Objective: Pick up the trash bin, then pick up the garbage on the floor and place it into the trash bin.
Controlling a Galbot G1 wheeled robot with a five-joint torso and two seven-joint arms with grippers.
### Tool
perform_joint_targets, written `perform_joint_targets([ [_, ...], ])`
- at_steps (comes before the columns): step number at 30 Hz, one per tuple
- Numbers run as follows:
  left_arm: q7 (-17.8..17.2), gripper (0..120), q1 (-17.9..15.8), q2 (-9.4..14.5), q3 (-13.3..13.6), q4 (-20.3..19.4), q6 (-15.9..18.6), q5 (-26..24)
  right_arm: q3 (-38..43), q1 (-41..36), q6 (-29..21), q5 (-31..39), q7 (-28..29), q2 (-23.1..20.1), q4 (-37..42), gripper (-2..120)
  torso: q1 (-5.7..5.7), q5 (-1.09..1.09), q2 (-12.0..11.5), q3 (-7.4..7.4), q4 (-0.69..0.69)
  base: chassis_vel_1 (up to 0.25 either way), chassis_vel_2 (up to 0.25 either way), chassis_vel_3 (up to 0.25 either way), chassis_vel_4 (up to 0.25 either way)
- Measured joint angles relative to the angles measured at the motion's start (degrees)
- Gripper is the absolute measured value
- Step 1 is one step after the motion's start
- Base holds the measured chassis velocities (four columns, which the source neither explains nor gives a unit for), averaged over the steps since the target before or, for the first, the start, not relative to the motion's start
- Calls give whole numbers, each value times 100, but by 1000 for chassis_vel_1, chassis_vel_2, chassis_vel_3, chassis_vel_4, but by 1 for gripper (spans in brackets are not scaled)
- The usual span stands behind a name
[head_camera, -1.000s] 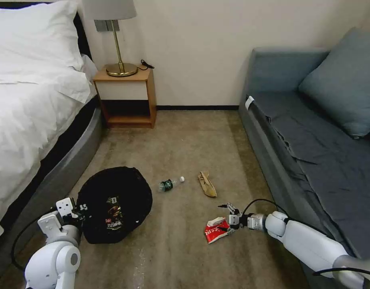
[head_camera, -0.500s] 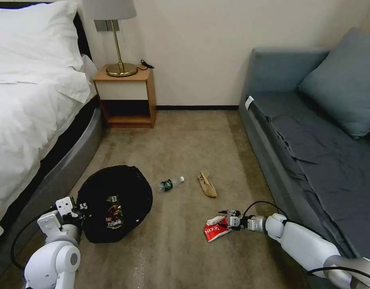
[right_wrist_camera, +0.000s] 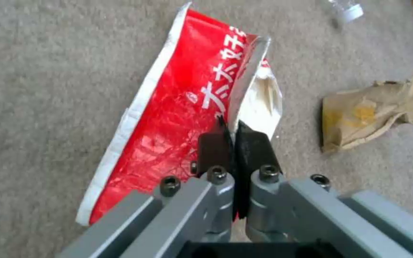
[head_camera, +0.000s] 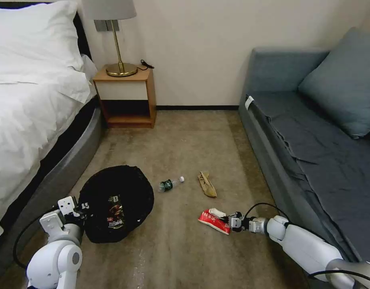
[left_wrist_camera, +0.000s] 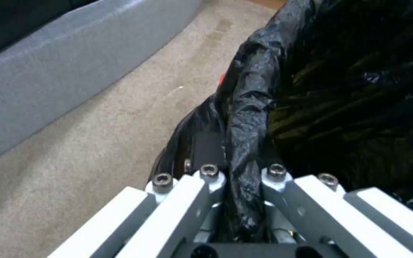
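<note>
The trash bin, round and lined with a black bag, sits tilted on the carpet at the lower left. A brown-yellow wrapper lies inside it. My left gripper is shut on the bin's bagged rim, with the left gripper pinching the plastic fold. My right gripper is low over the carpet, shut on one edge of the red-white packet. In the right wrist view the right gripper clamps the packet. The small bottle and tan paper lie farther out.
A bed with a grey base runs along the left. A wooden nightstand with a lamp stands at the wall. A grey-blue sofa lines the right, close beside my right arm. Carpet lies between them.
My right gripper has dropped lower and shut on the red-white packet, which has turned a little and shifted. The bin in my left gripper has barely moved.
</note>
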Motion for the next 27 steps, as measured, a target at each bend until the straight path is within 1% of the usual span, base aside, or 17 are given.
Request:
perform_joint_targets([
  [4, -3, 3, -5, -12, 21, 19, 1, 9, 70, -65, 31, 37, 13, -23, 60, 0, 0, 0, 0, 0, 0, 0, 0, 0, 0],
  [7, -4, 3, -5, -15, 32, 27, 1, 12, 157, -147, 31, 198, 41, -80, 208, 0, 0, 0, 0, 0, 0, 0, 0, 0, 0],
  [9, -5, 3, -6, -23, 43, 42, 2, 16, 280, -247, 24, 580, 72, -210, 551, 0, 0, 0, 0, 0, -1, 0, 0, 0, 0],
  [11, -5, 3, -9, -30, 51, 43, 4, 19, 410, -287, 70, 661, 77, -252, 684, 0, 0, 0, 0, 0, 0, 0, 0, 0, 0],
  [12, -6, 3, -12, -37, 71, 43, 6, 23, 637, -341, 153, 841, 80, -328, 970, 0, 0, 2, 0, -1, 0, 0, 0, 0, 0],
  [13, -6, 3, -22, -43, 84, 43, 11, 24, 796, -378, 122, 1152, 113, -455, 1365, 0, 0, 0, 0, 0, 0, 0, 0, 0, 0],
  [14, -6, 3, -31, -45, 94, 49, 14, 28, 864, -396, 21, 1419, 146, -556, 1721, 0, 0, -1, 0, 0, -1, 0, 0, 0, 0],
  [15, -6, 3, -39, -47, 114, 64, 19, 32, 924, -406, -201, 1820, 202, -694, 2313, 0, 0, 0, 0, 0, -1, 0, 0, 0, 0],
  [16, -6, 3, -39, -47, 114, 64, 19, 32, 924, -406, -201, 1820, 202, -694, 2313, 0, 0, 0, 0, 0, -1, 0, 0, 0, 0],
  [19, -7, 3, -46, -64, 164, 95, 25, 79, 907, -321, -1044, 3059, 539, -967, 4138, 0, 0, -1, 0, -1, 1, 0, 0, 0, 0],
  [21, -8, 3, -39, -80, 212, 106, 25, 113, 646, -142, -1616, 3805, 965, -975, 5307, 0, 0, -1, 0, -1, 0, 0, 0, 0, 0],
  [22, -8, 3, -39, -80, 212, 106, 25, 113, 646, -142, -1616, 3805, 965, -975, 5307, 0, 0, -1, 0, -1, 0, 0, 0, 0, 0],
  [23, -6, 3, -37, -92, 241, 106, 25, 125, 419, -29, -1837, 4070, 1237, -908, 5744, 0, 0, -3, 1, -1, 2, 0, 0, 0, 0],
  [26, -7, 3, -35, -120, 294, 90, 40, 150, -429, 274, -2171, 4484, 1944, -620, 6315, 0, 0, -1, 1, 0, 1, 0, 0, 0, 0],
  [27, -7, 3, -35, -120, 294, 90, 40, 150, -429, 274, -2171, 4484, 1944, -620, 6315, 0, 0, -1, 1, 0, 1, 0, 0, 0, 0],
])
